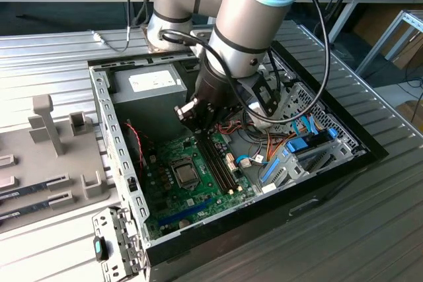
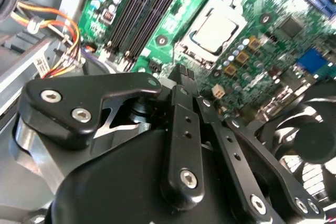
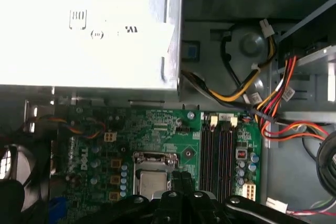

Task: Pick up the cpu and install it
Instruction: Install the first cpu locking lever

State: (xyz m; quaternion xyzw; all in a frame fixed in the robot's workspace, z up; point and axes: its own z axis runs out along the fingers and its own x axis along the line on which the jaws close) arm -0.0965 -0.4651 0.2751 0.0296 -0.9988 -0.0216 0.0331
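We see the cpu lying in the socket on the green motherboard, metal top up; whether it sits flat we cannot tell. In the second wrist view the tool hangs just beside it, at about 7 o'clock from the chip, fingers pressed together and holding nothing. We judge two risks: the tips could scrape the board if they sink, and an uneven chip could bend the socket contacts. The memory slots lie near, at 9 o'clock.
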